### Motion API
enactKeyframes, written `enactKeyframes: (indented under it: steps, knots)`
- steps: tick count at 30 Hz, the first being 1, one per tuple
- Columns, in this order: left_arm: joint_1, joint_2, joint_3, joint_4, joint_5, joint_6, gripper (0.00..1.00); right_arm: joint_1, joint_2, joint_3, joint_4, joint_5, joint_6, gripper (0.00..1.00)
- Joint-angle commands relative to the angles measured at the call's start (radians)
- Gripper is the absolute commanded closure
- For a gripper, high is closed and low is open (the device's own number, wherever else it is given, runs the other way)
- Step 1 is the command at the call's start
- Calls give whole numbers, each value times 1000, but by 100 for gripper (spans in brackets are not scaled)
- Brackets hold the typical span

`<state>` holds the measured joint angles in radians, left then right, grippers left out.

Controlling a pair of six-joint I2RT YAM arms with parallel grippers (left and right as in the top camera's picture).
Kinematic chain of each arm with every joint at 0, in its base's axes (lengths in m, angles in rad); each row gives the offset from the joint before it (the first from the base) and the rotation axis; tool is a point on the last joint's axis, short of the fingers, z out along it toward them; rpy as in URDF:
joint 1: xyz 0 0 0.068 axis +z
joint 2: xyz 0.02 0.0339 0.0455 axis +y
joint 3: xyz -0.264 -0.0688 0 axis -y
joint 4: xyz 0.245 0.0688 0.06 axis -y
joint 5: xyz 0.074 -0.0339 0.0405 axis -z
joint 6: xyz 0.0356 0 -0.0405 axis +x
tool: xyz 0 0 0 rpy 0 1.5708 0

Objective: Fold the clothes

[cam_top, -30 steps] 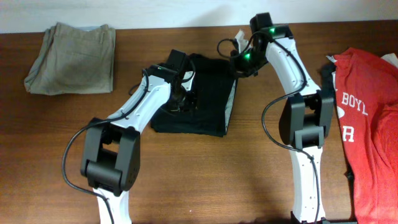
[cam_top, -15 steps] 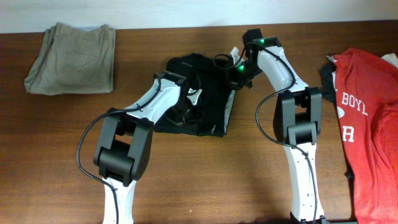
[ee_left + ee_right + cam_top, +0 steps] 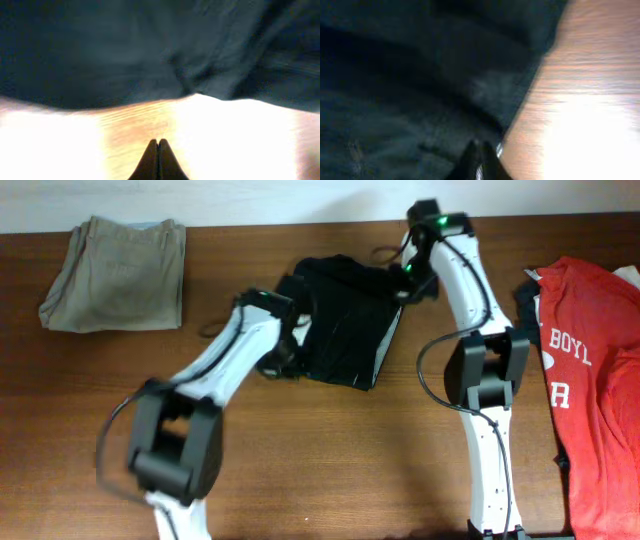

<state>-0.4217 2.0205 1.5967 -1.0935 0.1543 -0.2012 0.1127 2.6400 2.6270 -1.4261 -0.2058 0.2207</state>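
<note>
the black shorts (image 3: 345,320) are lying in a rumpled heap on the wooden table (image 3: 330,460), midway along its far edge, with a pale grey strip of lining (image 3: 388,340) showing along their right side. the left arm is reaching in from the near edge, and the left gripper (image 3: 283,358) is sitting at the shorts' left side. in the left wrist view, the left gripper (image 3: 158,144) is pointing at the dark cloth (image 3: 150,45) with its fingers (image 3: 150,162) pressed tightly together. nothing is showing between them, and bare wood is lying just ahead of their tips.

the right arm is arching over toward the far edge, and the right gripper (image 3: 405,280) is meeting the shorts' far right corner. in the blurred right wrist view, the right gripper (image 3: 479,147) is holding its fingers narrow, pinching the edge of the black fabric (image 3: 410,75) where it is meeting the wood.

folded khaki trousers (image 3: 115,272) are resting at the far left corner. a red t-shirt (image 3: 590,390) with white lettering is lying along the right edge, well apart from the shorts.
</note>
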Motion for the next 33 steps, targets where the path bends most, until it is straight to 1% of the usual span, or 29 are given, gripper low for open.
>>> enactKeyframes:
  steps: [1,2,3,4,5,6,7,8,11,14,15,16,18,20,24,26,28,31,32,33]
  knots:
    - [-1,-205,9,76,-108,19,99,5,-20,207,-92,60,-3,69]
    - [-1,-220,9,100,-82,19,99,5,-20,253,-124,56,-3,69]
    - [-1,-228,9,122,-40,20,99,5,-20,288,-150,53,-2,71]
    - [-2,-229,9,142,11,20,99,5,-20,311,-166,46,-3,75]
    - [-2,-223,8,159,82,20,99,5,-20,325,-180,23,-5,83]
    - [-3,-213,8,166,134,19,99,5,-19,326,-188,-14,-25,87]
    - [-4,-203,8,169,164,19,99,5,-19,325,-192,-40,-50,88]
    - [-14,-167,8,170,211,19,99,5,-13,309,-197,-64,-78,87]
    - [-53,-83,8,172,220,19,99,3,-10,240,-170,-92,-78,88]
    - [-94,9,8,197,303,20,99,4,-4,134,-116,-196,-104,89]
    - [-103,31,8,208,342,20,100,4,0,93,-95,-235,-116,90]
    - [-112,61,8,225,389,20,99,4,4,37,-65,-275,-123,95]
    - [-119,93,8,246,403,20,99,4,4,-47,-24,-339,-162,96]
    - [-121,113,8,255,403,20,100,3,4,-145,23,-371,-164,96]
    - [-121,144,8,247,403,20,100,3,4,-307,126,-370,-160,96]
    - [-121,154,8,228,403,19,99,1,4,-365,175,-362,-126,96]
    - [-121,165,8,206,399,20,99,-4,4,-403,212,-362,-93,96]
    - [-121,183,8,187,399,20,98,-9,4,-421,230,-359,-82,96]
    - [-121,189,8,191,399,19,98,-9,4,-421,231,-359,-81,96]
    - [-121,193,8,192,399,19,95,-10,4,-421,231,-359,-81,96]
